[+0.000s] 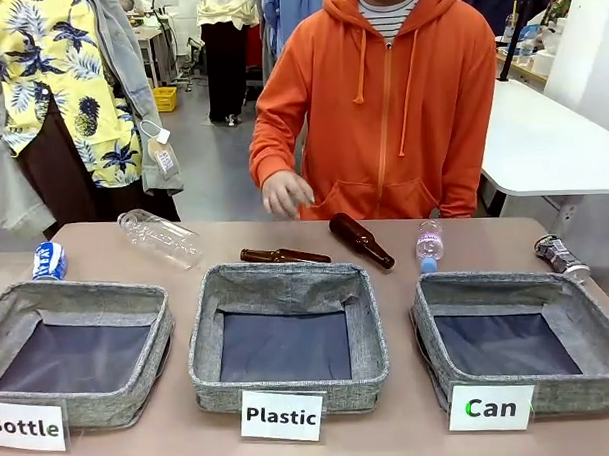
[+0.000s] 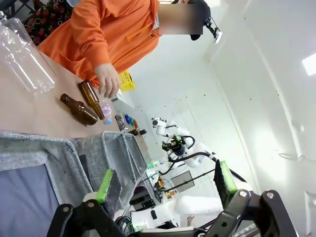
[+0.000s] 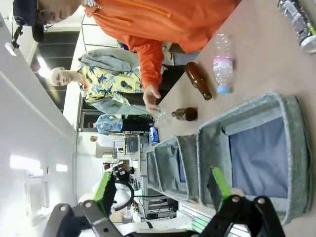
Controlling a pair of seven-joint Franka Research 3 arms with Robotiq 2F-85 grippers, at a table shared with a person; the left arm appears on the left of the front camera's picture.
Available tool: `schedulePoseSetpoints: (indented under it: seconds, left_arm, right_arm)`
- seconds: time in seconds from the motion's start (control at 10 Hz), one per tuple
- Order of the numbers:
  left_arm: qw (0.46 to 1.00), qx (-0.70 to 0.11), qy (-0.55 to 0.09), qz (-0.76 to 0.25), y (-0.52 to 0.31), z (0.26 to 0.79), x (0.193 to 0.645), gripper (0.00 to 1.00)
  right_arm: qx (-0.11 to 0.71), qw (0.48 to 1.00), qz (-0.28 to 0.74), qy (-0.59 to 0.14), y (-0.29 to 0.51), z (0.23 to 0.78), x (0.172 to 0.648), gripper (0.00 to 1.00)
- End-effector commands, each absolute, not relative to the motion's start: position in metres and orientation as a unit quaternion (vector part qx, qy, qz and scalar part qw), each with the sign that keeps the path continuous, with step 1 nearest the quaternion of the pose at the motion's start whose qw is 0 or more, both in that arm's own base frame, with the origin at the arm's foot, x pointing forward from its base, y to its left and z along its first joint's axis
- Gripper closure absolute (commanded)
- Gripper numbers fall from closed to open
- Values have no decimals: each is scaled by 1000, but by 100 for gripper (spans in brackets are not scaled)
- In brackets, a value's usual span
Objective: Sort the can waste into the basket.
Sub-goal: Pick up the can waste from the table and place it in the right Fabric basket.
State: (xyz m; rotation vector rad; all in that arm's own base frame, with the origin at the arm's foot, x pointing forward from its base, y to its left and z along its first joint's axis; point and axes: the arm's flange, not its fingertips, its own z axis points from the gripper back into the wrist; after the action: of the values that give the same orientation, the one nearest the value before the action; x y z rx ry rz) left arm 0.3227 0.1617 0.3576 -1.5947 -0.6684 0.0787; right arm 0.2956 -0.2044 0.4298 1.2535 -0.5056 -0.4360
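The blue and white can (image 1: 48,260) lies at the table's far left, behind the "Bottle" basket. The dark silvery can (image 1: 561,256) lies at the far right, just behind the "Can" basket (image 1: 487,287), which holds nothing. In the right wrist view my right gripper (image 3: 161,187) is open and holds nothing, raised off to the side of the Can basket (image 3: 247,112), with the dark can (image 3: 296,19) beyond it. My left gripper (image 2: 165,182) is open too, raised off to the side of a grey basket (image 2: 49,158) at the other end. The dark can (image 2: 120,122) looks tiny far off.
The "Bottle" basket (image 1: 82,296) and "Plastic" basket (image 1: 286,281) stand left and middle. Behind them lie a large clear bottle (image 1: 160,237), two brown bottles (image 1: 283,256) (image 1: 361,239) and a small plastic bottle (image 1: 429,246). A person's hand (image 1: 286,194) hovers at the far edge.
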Motion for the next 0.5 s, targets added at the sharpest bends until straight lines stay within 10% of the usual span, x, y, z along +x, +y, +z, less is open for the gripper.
schedulePoseSetpoints:
  seconds: [0.0, 0.4]
  left_arm:
    - [646, -703, -296, 22, 160, 358, 321, 0]
    - [646, -703, -296, 22, 160, 358, 321, 0]
  right_arm:
    - [552, 785, -160, -233, -184, 443, 308, 0]
    - [218, 957, -97, -167, -135, 495, 362, 0]
